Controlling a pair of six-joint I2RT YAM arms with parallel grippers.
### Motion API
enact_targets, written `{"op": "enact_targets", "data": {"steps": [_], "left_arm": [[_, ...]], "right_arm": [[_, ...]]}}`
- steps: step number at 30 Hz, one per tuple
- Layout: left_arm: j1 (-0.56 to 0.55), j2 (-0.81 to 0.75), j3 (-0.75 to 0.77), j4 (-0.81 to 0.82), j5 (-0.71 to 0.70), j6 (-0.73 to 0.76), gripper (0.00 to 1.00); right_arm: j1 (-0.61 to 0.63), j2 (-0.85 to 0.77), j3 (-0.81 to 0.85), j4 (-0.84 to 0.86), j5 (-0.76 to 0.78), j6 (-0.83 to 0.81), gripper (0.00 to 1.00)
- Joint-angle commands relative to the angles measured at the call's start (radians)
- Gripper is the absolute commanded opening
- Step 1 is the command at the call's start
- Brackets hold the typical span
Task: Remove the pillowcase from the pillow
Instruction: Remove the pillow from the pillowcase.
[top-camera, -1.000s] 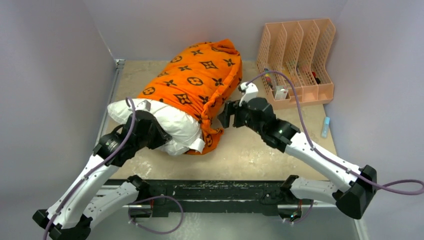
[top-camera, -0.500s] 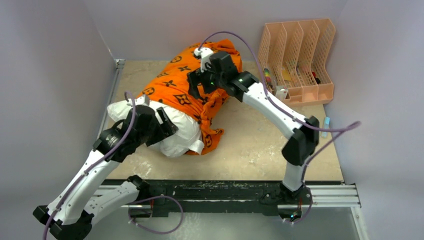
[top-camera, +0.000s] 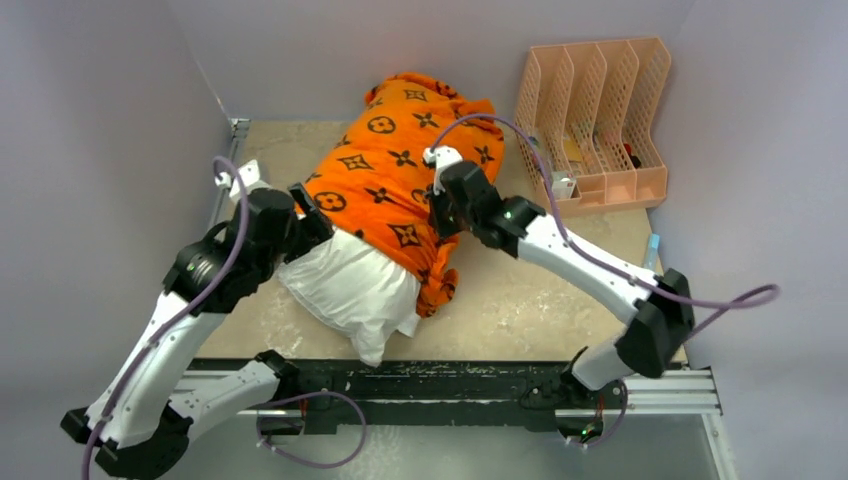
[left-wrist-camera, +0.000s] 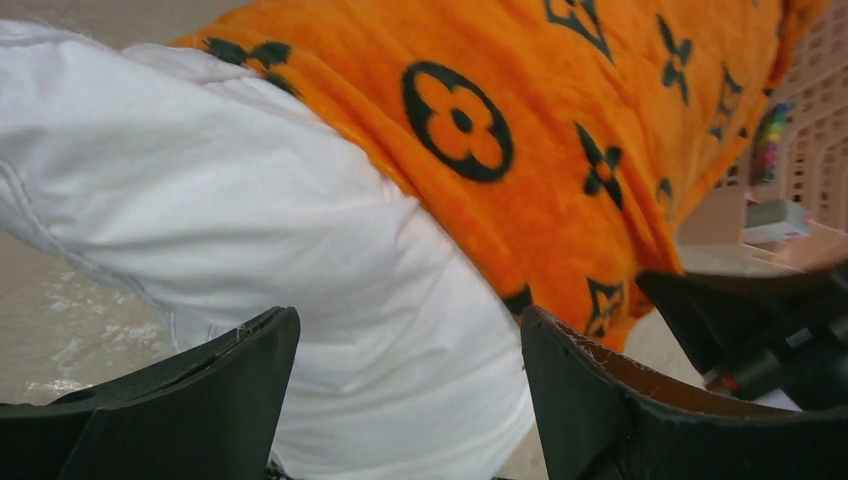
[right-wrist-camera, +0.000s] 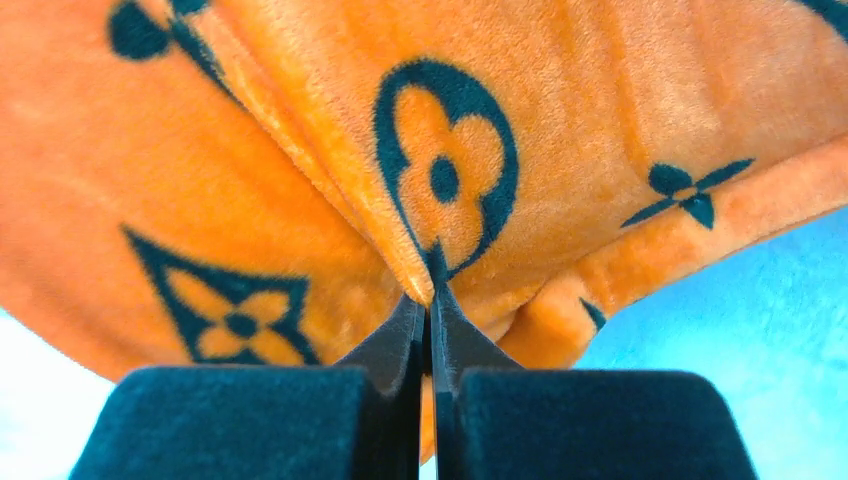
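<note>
Right gripper (right-wrist-camera: 428, 300) is pinched tight on a fold at the pillowcase's (top-camera: 385, 170) right side. Left gripper (left-wrist-camera: 408, 330) gapes wide above the pillow (top-camera: 350, 285), clear of it; the pillow sticks out near-left.

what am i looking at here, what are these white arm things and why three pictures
These are two robot arms bolted to a table, each ending in a two-finger gripper. One picture looks down from above; the other two come from wrist cameras, showing the black fingers up close. On the table lies a white pillow partly inside an orange pillowcase with black motifs; a peach organizer stands far right. The right gripper pinches a fold of the pillowcase. The left gripper is open, the pillow below its fingers.
</note>
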Motion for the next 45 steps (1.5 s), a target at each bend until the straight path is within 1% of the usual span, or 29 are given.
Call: {"op": "enact_targets", "data": {"steps": [1, 3, 5, 6, 7, 8, 9, 12, 13, 16, 17, 18, 20, 21, 23, 25, 27, 28, 29, 30, 31, 32, 34, 35, 36, 37, 40, 42, 45], "left_arm": [[0.005, 0.122, 0.019, -0.055, -0.094, 0.029, 0.82], [0.007, 0.130, -0.019, -0.019, -0.118, 0.017, 0.82], [0.011, 0.121, -0.042, 0.026, -0.128, 0.015, 0.82], [0.014, 0.121, -0.042, 0.037, -0.129, 0.016, 0.82], [0.016, 0.124, -0.039, 0.040, -0.128, 0.020, 0.82], [0.020, 0.129, -0.037, 0.040, -0.128, 0.024, 0.82], [0.022, 0.133, -0.037, 0.039, -0.128, 0.025, 0.82], [0.025, 0.126, -0.037, 0.045, -0.127, 0.016, 0.83], [0.025, 0.117, -0.038, 0.052, -0.131, 0.015, 0.83], [0.025, 0.086, -0.024, 0.060, -0.154, 0.011, 0.83], [0.026, 0.083, -0.013, 0.053, -0.160, 0.011, 0.83], [0.025, 0.083, -0.002, 0.040, -0.167, 0.013, 0.83], [0.025, 0.083, 0.014, 0.019, -0.175, 0.020, 0.83], [0.026, 0.083, 0.023, 0.006, -0.185, 0.019, 0.83], [0.025, 0.069, 0.020, -0.002, -0.204, 0.012, 0.83], [0.025, 0.051, 0.008, 0.008, -0.209, 0.014, 0.83], [0.025, 0.043, -0.004, 0.008, -0.200, 0.012, 0.83], [0.025, 0.044, -0.013, 0.007, -0.189, 0.009, 0.83], [0.026, 0.046, -0.026, 0.006, -0.176, 0.009, 0.83], [0.025, 0.046, -0.043, 0.003, -0.167, 0.004, 0.83], [0.025, 0.045, -0.064, 0.001, -0.160, -0.006, 0.83], [0.025, 0.040, -0.086, 0.007, -0.150, -0.012, 0.83], [0.026, 0.020, -0.127, 0.030, -0.132, -0.018, 0.83], [0.026, 0.014, -0.144, 0.041, -0.129, -0.022, 0.83], [0.026, 0.007, -0.158, 0.050, -0.127, -0.022, 0.83], [0.025, 0.007, -0.168, 0.055, -0.128, -0.022, 0.83], [0.025, 0.023, -0.175, 0.038, -0.160, -0.026, 0.83], [0.025, 0.033, -0.160, 0.003, -0.229, -0.047, 0.84], [0.026, 0.031, -0.135, -0.030, -0.348, -0.082, 0.90]], "right_arm": [[0.235, -0.162, -0.127, 0.039, 0.129, 0.222, 0.00], [0.347, -0.184, -0.149, 0.059, 0.161, 0.287, 0.00], [0.414, -0.198, -0.173, 0.130, 0.126, 0.322, 0.00], [0.430, -0.203, -0.178, 0.167, 0.093, 0.305, 0.08], [0.437, -0.205, -0.167, 0.164, 0.092, 0.287, 0.19], [0.439, -0.209, -0.140, 0.143, 0.110, 0.265, 0.36], [0.439, -0.220, -0.112, 0.126, 0.137, 0.233, 0.46], [0.437, -0.265, -0.031, 0.056, 0.222, 0.140, 0.65], [0.432, -0.284, -0.015, 0.049, 0.285, 0.109, 0.72], [0.399, -0.310, 0.033, 0.019, 0.454, -0.007, 0.82], [0.364, -0.303, 0.056, -0.014, 0.509, -0.019, 0.85], [0.306, -0.290, 0.083, -0.060, 0.521, -0.025, 0.88], [0.148, -0.259, 0.141, -0.181, 0.477, -0.003, 0.90], [0.066, -0.247, 0.144, -0.217, 0.451, -0.003, 0.91], [-0.053, -0.242, 0.100, -0.238, 0.441, -0.016, 0.98], [-0.203, -0.245, 0.038, -0.228, 0.316, -0.021, 0.99], [-0.331, -0.236, -0.008, -0.234, 0.132, -0.024, 0.99], [-0.377, -0.218, -0.020, -0.246, 0.062, -0.023, 0.99], [-0.404, -0.206, -0.024, -0.274, 0.028, -0.012, 0.96], [-0.416, -0.204, -0.044, -0.287, 0.006, -0.001, 0.89], [-0.423, -0.213, -0.077, -0.281, -0.014, 0.006, 0.78], [-0.440, -0.230, -0.122, -0.269, -0.008, 0.030, 0.59], [-0.509, -0.299, -0.233, -0.217, -0.024, 0.092, 0.11], [-0.557, -0.344, -0.286, -0.210, -0.026, 0.130, 0.00], [-0.602, -0.402, -0.327, -0.204, -0.011, 0.161, 0.00], [-0.639, -0.459, -0.363, -0.217, 0.040, 0.191, 0.00], [-0.693, -0.612, -0.399, -0.273, 0.236, 0.254, 0.00], [-0.710, -0.675, -0.396, -0.317, 0.364, 0.292, 0.00], [-0.715, -0.735, -0.406, -0.358, 0.455, 0.334, 0.00]]}}
